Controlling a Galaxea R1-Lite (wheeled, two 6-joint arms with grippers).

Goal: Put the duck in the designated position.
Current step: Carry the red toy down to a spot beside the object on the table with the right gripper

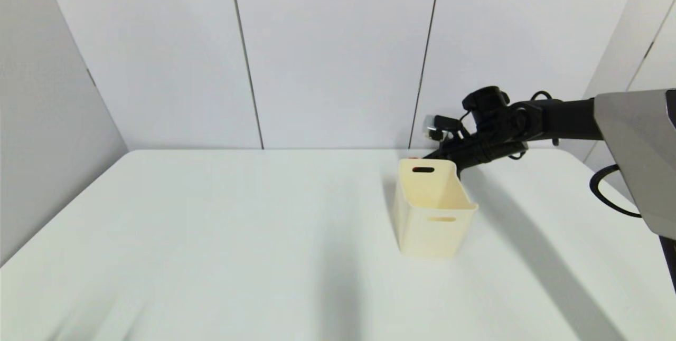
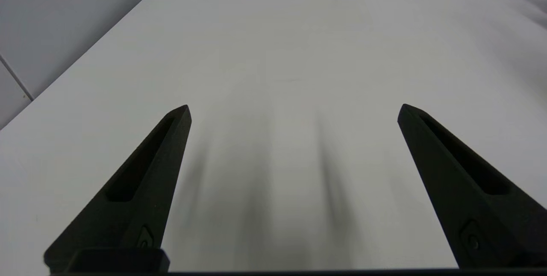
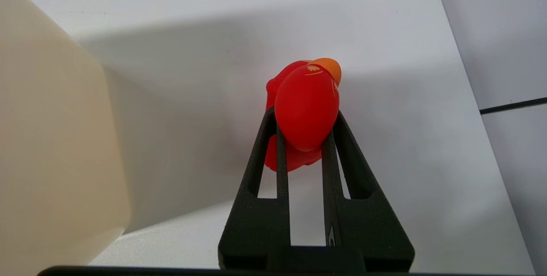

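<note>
White table [image 1: 222,246] w/ pale grey wall panels behind it, seams running top to bottom. The landmark here is the cream bin [image 1: 433,209], open-topped, w/ a slot handle cut in each end wall, standing on the table's right half.

The right arm reaches in across the far side of the bin, its wrist just past the bin's back rim. From the head cam only a sliver of red shows at that back rim; the right gripper's tips are hidden behind the bin there. The wrist cam tells more: the right gripper [image 3: 304,128] is pinching the duck [image 3: 305,111], one black finger on each side of its head, body hanging below between the prongs. The duck is beside the bin's outer wall [image 3: 51,139], not inside it and not touching it (a band of shadowed table lies between them).

The duck itself: glossy red, egg-shaped smooth head, rounder body beneath, orange bill poking out on the side away from the cam, faint pale eye markings near the bill.

The left gripper [image 2: 294,109] is well apart from the bin, fingers spread wide over bare table, nothing between them.
</note>
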